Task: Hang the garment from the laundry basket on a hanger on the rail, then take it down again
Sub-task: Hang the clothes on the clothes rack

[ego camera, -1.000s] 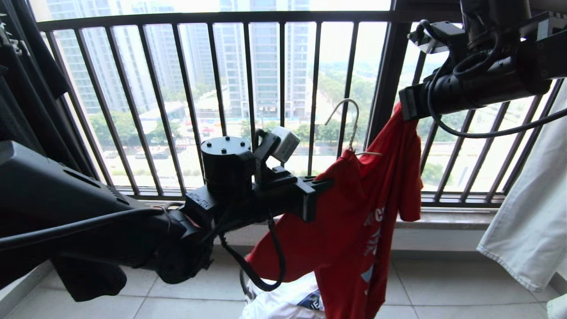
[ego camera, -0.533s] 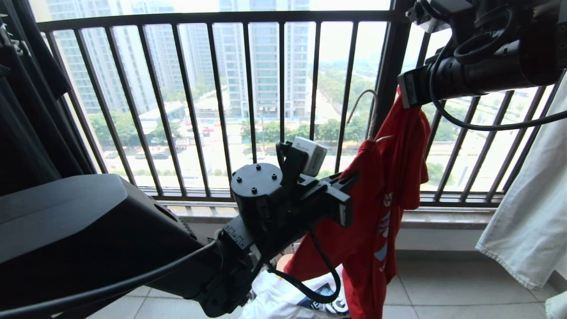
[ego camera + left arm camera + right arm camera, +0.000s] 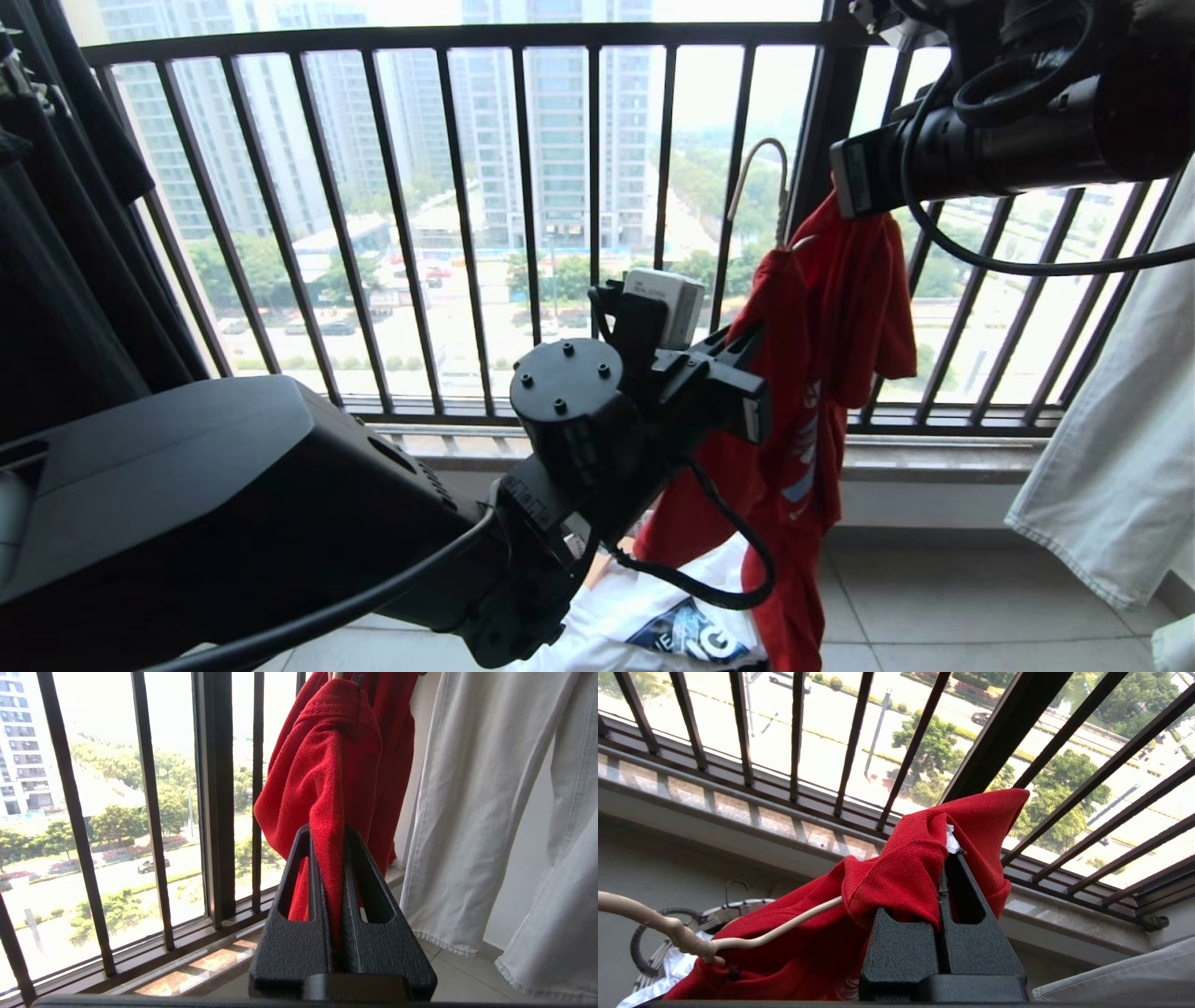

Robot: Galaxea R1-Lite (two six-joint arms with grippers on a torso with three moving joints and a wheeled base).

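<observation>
— Where was the red T-shirt [image 3: 822, 308] at that moment?

— Up in the air in front of the dark barred window railing [image 3: 448, 224], stretched between both arms. It hung in long folds, and its lower end dropped toward the laundry basket [image 3: 663, 933] on the tiled floor [image 3: 980, 597].

— And the hanger?

— The thin white wire hanger [image 3: 738, 938] was inside the shirt. Its curved hook [image 3: 758, 187] stood out above the collar, free of any support, and one wire arm ran into the fabric beside the right gripper.

— What were the grippers doing?

— The left gripper [image 3: 332, 877] had its fingers closed on a fold of red cloth, which ran straight down between them. It sat lower, near the middle of the head view. The right gripper [image 3: 945, 891] was higher, at the upper right, with its fingers clamped together on a bunched edge of the shirt where a small white label [image 3: 951, 841] showed.

— What did the basket hold?

— A white printed garment [image 3: 653, 625] lay heaped in it, with a dark graphic on the cloth. From the right wrist view, the black rim and a loop handle showed beside the shirt. How far the red hem reached into the basket could not be told.

— Anything else around?

— Pale trousers [image 3: 504, 812] hung at the right, near the shirt, and dark cloth [image 3: 56, 280] hung at the far left.
</observation>
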